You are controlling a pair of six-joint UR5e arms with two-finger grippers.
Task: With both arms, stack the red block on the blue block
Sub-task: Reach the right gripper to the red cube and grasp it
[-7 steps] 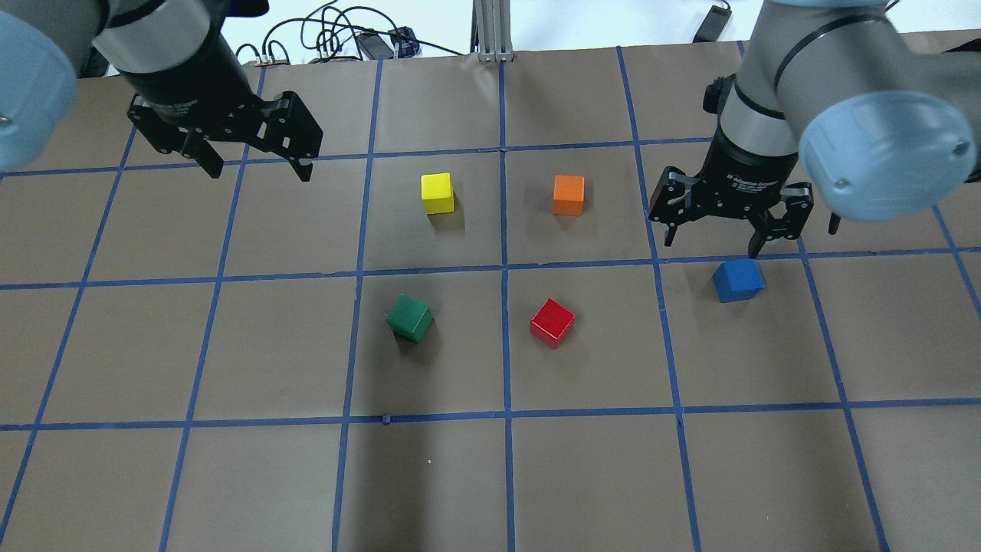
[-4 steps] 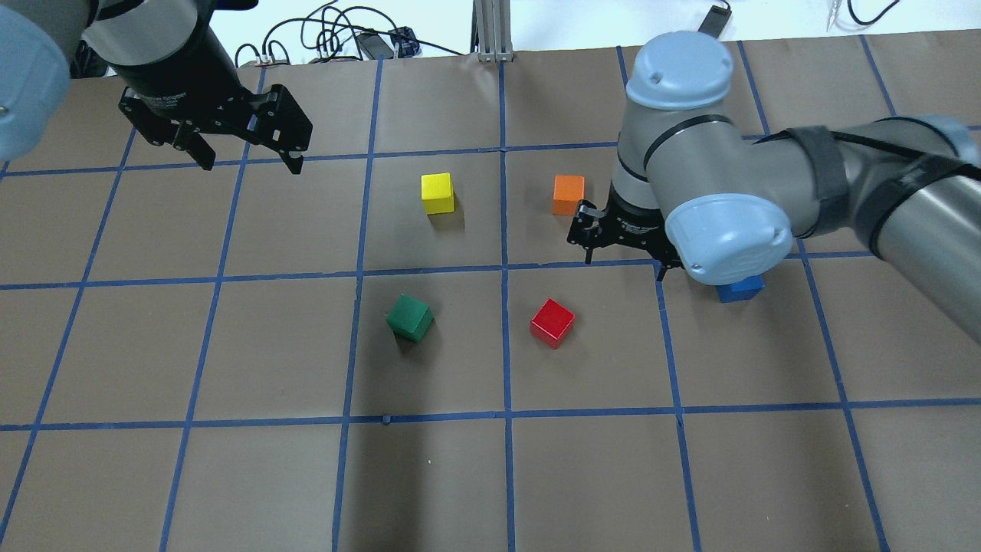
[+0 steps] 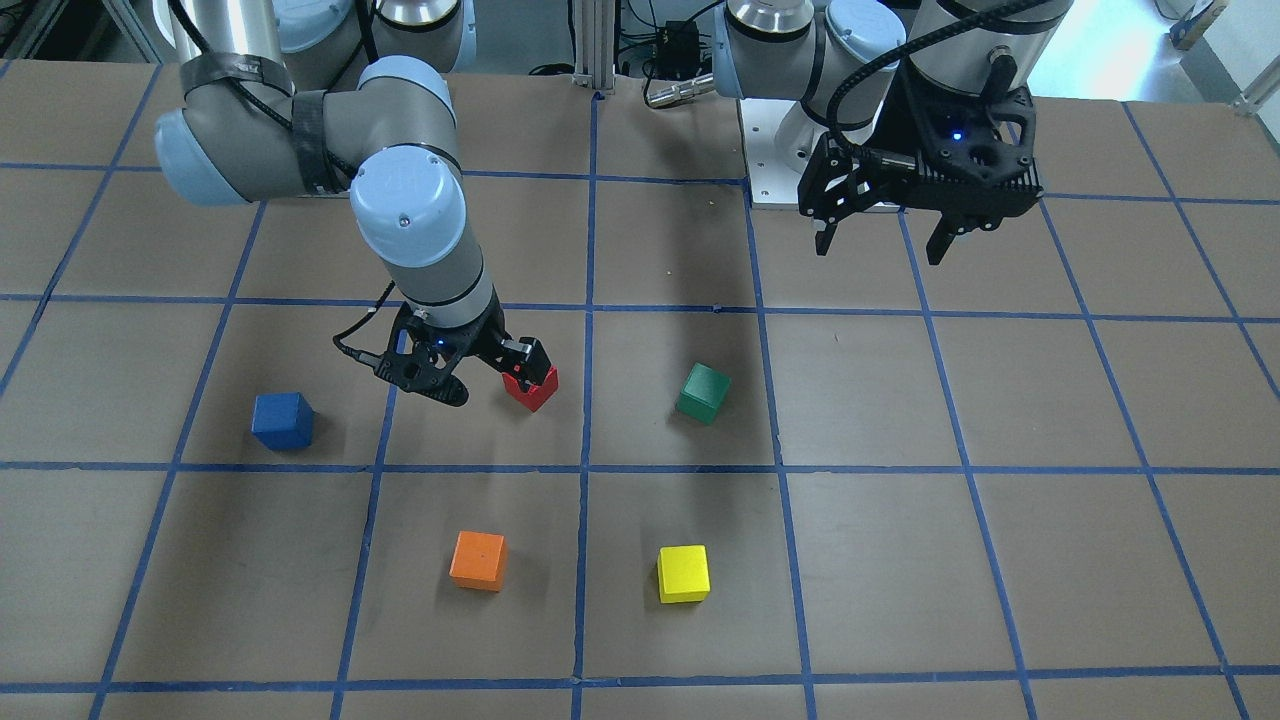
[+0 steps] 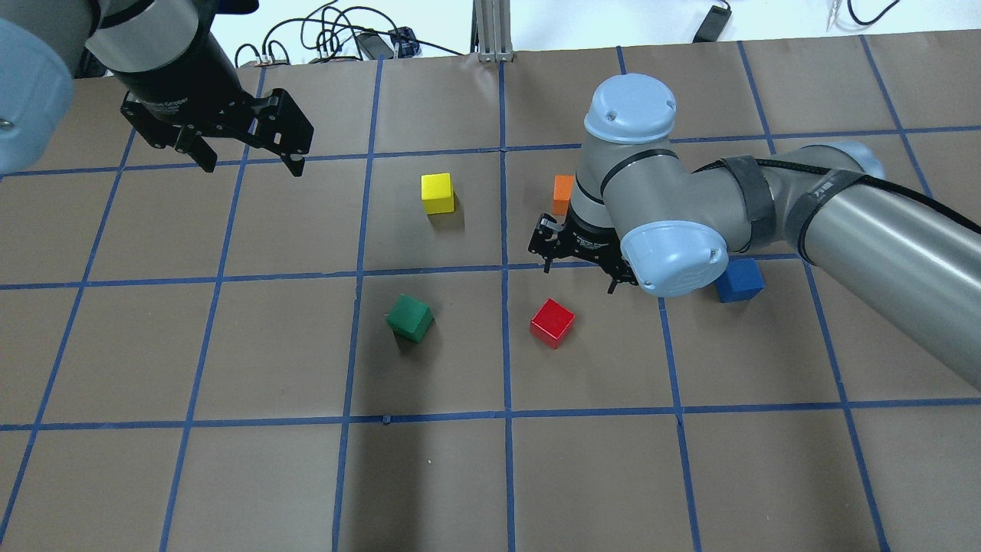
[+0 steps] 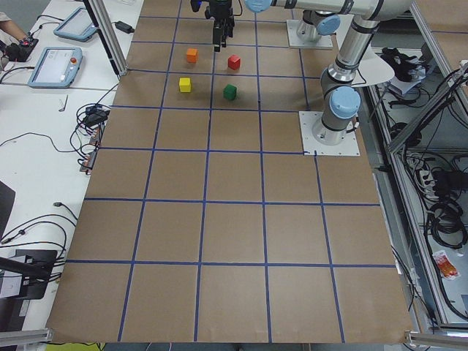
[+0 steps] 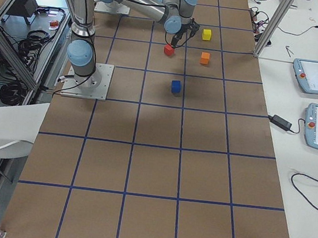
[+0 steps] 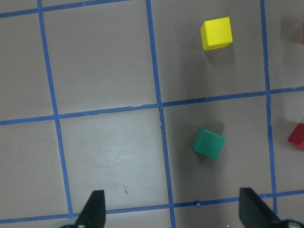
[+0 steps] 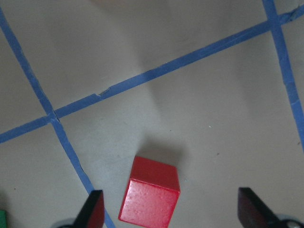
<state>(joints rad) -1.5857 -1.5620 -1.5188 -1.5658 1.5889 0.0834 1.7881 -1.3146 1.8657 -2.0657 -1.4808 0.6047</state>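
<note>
One red block beneath right jaws.

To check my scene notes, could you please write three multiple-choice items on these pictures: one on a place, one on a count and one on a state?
1. Where does the right gripper hang?
A. outside the taped grid
B. close by the red block
C. resting on the robot's base

2. How many cubes are on the table?
A. three
B. four
C. five

3. What state is the left gripper in?
A. open, holding nothing
B. shut on a cube
C. shut on a cable

Answers:
1 B: its wrist view shows the red block just below it.
2 C: there are the yellow cube, orange cube, green cube, blue block and red block.
3 A: its jaws stand apart with nothing between them.
</note>
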